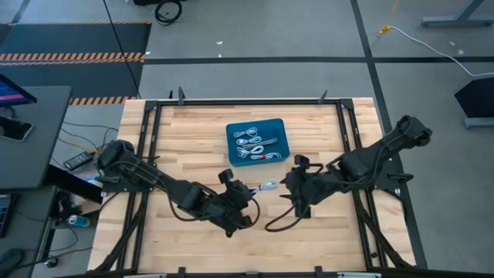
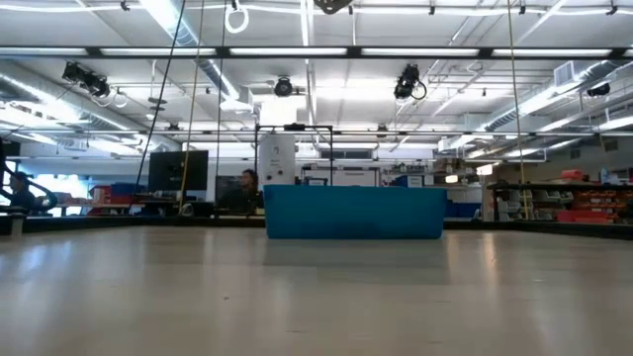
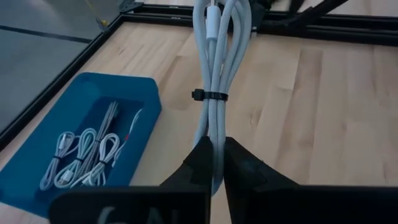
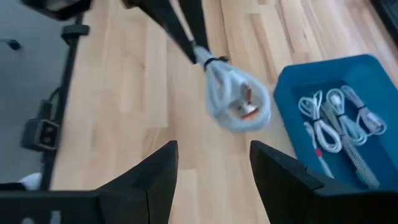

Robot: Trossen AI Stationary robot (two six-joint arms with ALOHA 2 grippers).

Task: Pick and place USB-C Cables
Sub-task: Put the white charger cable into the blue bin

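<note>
My left gripper (image 1: 258,188) (image 3: 217,146) is over the middle of the table, shut on a coiled silvery-grey USB-C cable bundle (image 1: 269,185) (image 3: 214,62) (image 4: 236,102) bound by a dark tie (image 3: 209,96). My right gripper (image 1: 292,185) (image 4: 213,155) is open just to the right of the bundle and faces it without touching. Farther back, a blue tray (image 1: 279,127) (image 3: 140,102) (image 4: 292,81) (image 2: 354,213) holds several more coiled cables (image 1: 253,143) (image 3: 87,152) (image 4: 339,121), lying flat on its floor. One has a red band (image 4: 318,151). My left gripper pinches the bundle's near end (image 3: 216,134) between its two fingers. The fingers lie along the bundle, which sticks out past the fingertips toward the table's right. In the right wrist view the looped far end (image 4: 239,109) hangs free above the wood, so the bundle is lifted clear.
Black frame rails (image 1: 154,139) (image 1: 351,131) run along the table's left and right sides and its far edge. Bare wood lies between the grippers and the tray and along the near side (image 1: 255,247). A black robot wire (image 1: 278,224) loops above the table from the right arm.
</note>
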